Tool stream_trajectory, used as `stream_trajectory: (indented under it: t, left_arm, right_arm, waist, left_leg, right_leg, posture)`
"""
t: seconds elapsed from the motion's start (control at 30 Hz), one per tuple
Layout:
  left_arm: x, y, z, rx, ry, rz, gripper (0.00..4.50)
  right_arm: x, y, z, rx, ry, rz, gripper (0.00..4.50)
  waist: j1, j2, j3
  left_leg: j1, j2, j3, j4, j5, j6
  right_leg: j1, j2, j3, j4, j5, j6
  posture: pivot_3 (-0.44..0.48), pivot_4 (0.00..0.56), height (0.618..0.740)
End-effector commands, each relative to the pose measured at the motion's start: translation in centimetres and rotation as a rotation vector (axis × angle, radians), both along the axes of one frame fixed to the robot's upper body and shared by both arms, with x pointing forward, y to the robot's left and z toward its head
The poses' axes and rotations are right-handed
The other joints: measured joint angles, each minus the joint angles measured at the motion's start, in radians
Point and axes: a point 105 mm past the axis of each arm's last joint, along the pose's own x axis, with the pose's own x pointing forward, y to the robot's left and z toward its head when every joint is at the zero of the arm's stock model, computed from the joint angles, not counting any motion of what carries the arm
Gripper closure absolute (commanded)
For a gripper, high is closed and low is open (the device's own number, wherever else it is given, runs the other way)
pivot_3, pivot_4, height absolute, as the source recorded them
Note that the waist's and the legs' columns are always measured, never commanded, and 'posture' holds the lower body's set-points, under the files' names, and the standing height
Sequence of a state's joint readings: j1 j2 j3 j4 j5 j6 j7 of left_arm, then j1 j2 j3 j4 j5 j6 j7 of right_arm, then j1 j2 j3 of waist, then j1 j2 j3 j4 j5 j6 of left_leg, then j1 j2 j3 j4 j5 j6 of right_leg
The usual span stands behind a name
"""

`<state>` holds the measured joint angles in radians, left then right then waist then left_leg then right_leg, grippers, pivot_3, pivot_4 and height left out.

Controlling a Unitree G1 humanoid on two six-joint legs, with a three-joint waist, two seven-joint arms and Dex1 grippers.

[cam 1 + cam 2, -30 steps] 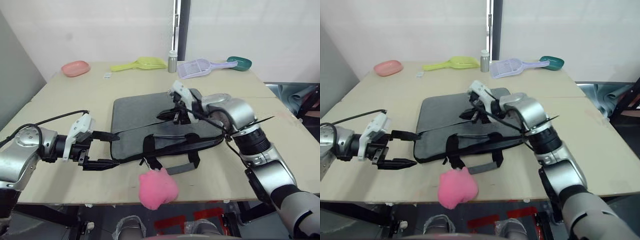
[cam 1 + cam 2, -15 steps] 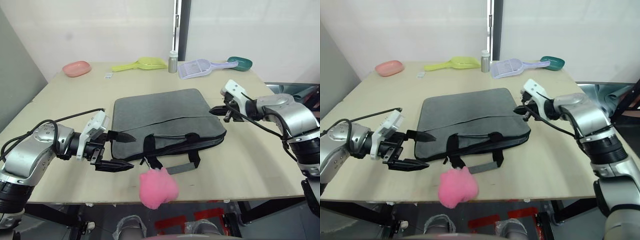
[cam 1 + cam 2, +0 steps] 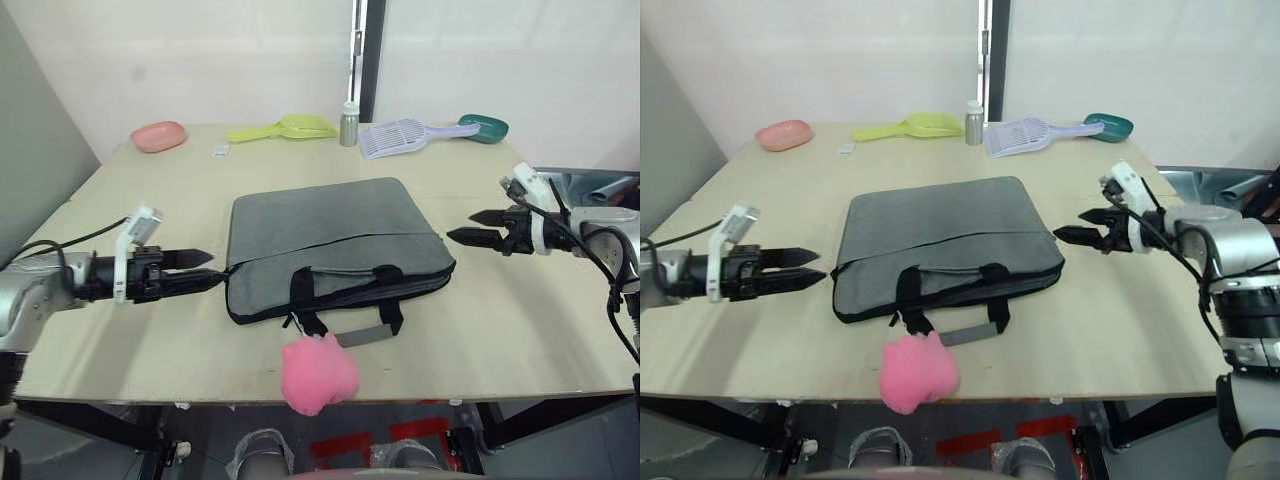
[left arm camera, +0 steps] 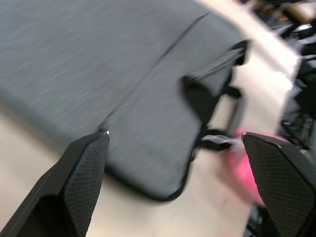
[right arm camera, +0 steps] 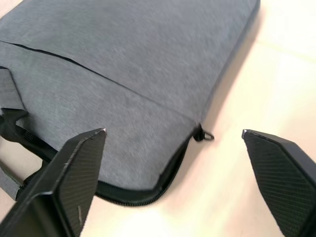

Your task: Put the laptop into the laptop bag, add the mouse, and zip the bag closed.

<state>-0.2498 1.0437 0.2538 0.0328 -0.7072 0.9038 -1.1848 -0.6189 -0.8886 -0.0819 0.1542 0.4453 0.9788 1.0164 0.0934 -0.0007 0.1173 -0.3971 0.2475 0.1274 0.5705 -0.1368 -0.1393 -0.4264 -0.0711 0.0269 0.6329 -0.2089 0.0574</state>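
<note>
The laptop bag [image 3: 335,255] lies flat near the middle of the table [image 3: 520,330], its two black strap handles [image 3: 345,298] on the edge nearest the robot, and its zipper looks drawn all the way round — in the right wrist view the metal zipper pull [image 5: 204,134] rests at the bag's corner against the tabletop. A pink plush [image 3: 318,372] dangles from the handle side of the bag, hanging just over the table's front edge. The left gripper [image 3: 203,270] hovers just off the bag's left edge, its two black fingers spread apart and holding nothing; the fingers [image 4: 79,173] frame the bag's grey fabric in the left wrist view. The right gripper [image 3: 478,226] sits just beyond the bag's right corner — also parted and empty, not touching the bag. Along the far side of the table stand a pink dish [image 3: 158,135], a yellow scoop [image 3: 283,128], a small metal bottle [image 3: 348,124], a lilac slotted scoop [image 3: 408,134] and a green scoop [image 3: 486,127].
</note>
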Motion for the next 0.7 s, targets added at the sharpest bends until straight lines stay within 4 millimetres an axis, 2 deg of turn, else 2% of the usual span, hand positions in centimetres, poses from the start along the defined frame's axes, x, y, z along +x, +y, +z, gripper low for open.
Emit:
stream_trajectory:
  t: [0.03, 0.1, 0.2, 0.3, 0.53, 0.6, 0.7]
  left_arm:
    - [0.5, 0.9, -0.2, 0.038, 0.023, 0.067, 0.0]
    - [0.9, 0.6, -0.7, 0.024, 0.049, 0.091, 0.0]
    - [0.9, -1.5, -2.2, -0.062, 0.135, 0.079, 0.0]
    - [0.8, -2.6, -3.8, -0.046, 0.187, 0.07, 0.0]
    - [1.8, -3.6, -5.7, -0.022, 0.228, 0.108, 0.0]
    - [2.4, -4.5, -5.5, -0.066, 0.222, 0.106, 0.0]
    - [3.5, -5.2, -4.9, -0.109, 0.202, 0.126, 0.81]
  right_arm:
    - [0.3, 0.0, 0.3, 0.07, 0.014, -0.008, 0.04]
    - [0.9, 0.0, -0.2, 0.104, 0.048, -0.043, 0.04]
    - [1.6, 0.5, -1.6, 0.113, 0.102, -0.051, 0.04]
    - [2.1, 0.5, -2.7, 0.087, 0.132, -0.066, 0.04]
    - [2.3, 0.5, -4.3, 0.039, 0.175, -0.057, 0.04]
    - [2.4, 0.8, -4.5, 0.04, 0.178, -0.047, 0.56]
    - [1.8, 1.4, -4.6, 0.045, 0.182, -0.001, 1.44]
  waist:
    - [0.001, 0.0, 0.0]
    - [0.003, 0.0, 0.0]
    - [0.003, 0.0, 0.0]
    - [0.003, 0.0, 0.0]
    - [0.003, 0.0, 0.0]
    - [0.004, 0.0, 0.0]
    - [0.006, 0.0, 0.0]
  left_leg:
    - [0.0, 0.0, 0.0, 0.0, 0.0, 0.0]
    - [-0.001, 0.0, 0.0, 0.001, 0.0, 0.0]
    - [-0.001, 0.0, 0.0, 0.003, 0.0, 0.0]
    - [-0.002, 0.0, -0.001, 0.004, 0.0, 0.0]
    - [-0.003, 0.0, -0.002, 0.004, 0.0, 0.001]
    - [-0.003, 0.0, -0.002, 0.004, 0.0, 0.001]
    - [-0.003, -0.001, -0.003, 0.006, 0.0, 0.001]
  right_leg:
    - [0.0, 0.0, 0.0, 0.0, 0.0, 0.0]
    - [0.0, 0.0, 0.0, 0.0, 0.0, 0.0]
    - [0.0, -0.001, -0.001, 0.001, 0.0, -0.001]
    - [0.0, -0.001, -0.001, 0.002, 0.001, -0.001]
    - [0.0, -0.001, -0.002, 0.002, 0.001, -0.001]
    - [0.0, -0.001, -0.002, 0.002, 0.001, -0.001]
    - [0.0, -0.001, -0.002, 0.003, 0.001, -0.001]
  posture:
    - [0.0, 0.15, 0.74]
    - [0.0, 0.15, 0.74]
    - [0.0, 0.15, 0.74]
    - [0.0, 0.15, 0.74]
    - [0.0, 0.15, 0.74]
    - [0.0, 0.15, 0.74]
    - [0.0, 0.15, 0.74]
